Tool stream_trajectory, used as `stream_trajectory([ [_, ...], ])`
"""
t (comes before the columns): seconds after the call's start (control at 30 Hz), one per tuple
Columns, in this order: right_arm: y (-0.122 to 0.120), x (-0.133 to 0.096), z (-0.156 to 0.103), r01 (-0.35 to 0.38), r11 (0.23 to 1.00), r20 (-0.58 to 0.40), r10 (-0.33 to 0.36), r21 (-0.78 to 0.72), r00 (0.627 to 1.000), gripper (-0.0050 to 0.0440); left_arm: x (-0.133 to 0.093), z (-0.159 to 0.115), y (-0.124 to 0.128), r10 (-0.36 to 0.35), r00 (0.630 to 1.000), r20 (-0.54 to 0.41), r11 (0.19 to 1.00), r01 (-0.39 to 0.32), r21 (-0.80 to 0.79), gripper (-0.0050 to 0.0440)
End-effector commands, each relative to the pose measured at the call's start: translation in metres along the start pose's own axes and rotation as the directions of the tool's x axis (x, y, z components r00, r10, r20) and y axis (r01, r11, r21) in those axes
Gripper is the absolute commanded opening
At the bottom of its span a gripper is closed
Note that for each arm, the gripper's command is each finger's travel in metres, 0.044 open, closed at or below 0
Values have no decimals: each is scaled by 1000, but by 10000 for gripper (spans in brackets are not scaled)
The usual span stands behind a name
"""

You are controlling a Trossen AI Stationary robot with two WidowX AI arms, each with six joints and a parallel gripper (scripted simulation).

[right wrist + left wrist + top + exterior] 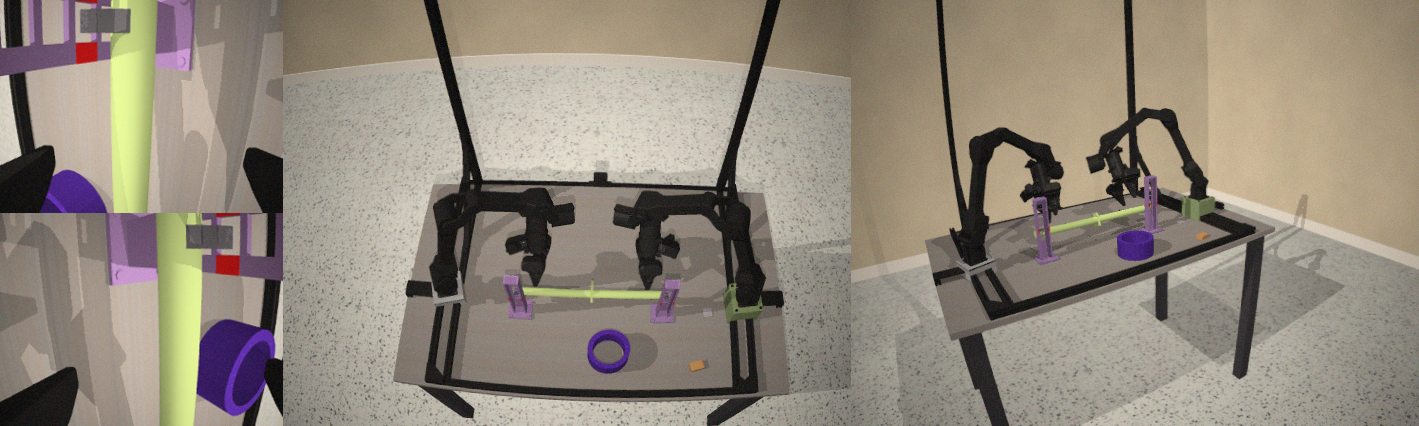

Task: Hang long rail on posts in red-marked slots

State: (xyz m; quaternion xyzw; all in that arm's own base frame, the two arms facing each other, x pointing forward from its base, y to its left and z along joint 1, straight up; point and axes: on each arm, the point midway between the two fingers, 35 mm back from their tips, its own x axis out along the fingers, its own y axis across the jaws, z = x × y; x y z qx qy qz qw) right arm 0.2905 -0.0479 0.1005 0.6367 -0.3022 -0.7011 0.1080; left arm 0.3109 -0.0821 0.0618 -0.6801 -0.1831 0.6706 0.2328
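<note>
The yellow-green rail [623,294] [1076,226] [180,308] [133,86] spans level between the right-arm-side post [511,281] [1043,250] and the left-arm-side post [672,286] [1150,220]. The wrist views show its grey hooks [209,237] [104,20] at the slots between red marks; how deep they sit is unclear. My left gripper [648,286] [173,374] is open, its fingers wide apart on either side of the rail's line. My right gripper [536,283] [152,157] is open likewise. Neither fingertip pair visibly touches the rail.
A purple ring [608,370] [1135,249] stands in front of the rail. An orange block [696,365] [1202,236] lies at the front, on the left arm's side. A small pale square [707,312] lies near the left-arm-side post. Black frame bars edge the table.
</note>
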Motion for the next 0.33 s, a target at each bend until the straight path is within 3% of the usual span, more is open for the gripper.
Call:
stream_trajectory([
  [0.0,-17,-9,0,-2,1000,4,2,-6,1000,440,-9,1,18,0,1000,4,1000,0,7,440],
  [0.3,-30,-18,3,-6,1000,3,6,-5,1000,440,-17,3,31,-3,1000,4,1000,3,7,440],
])
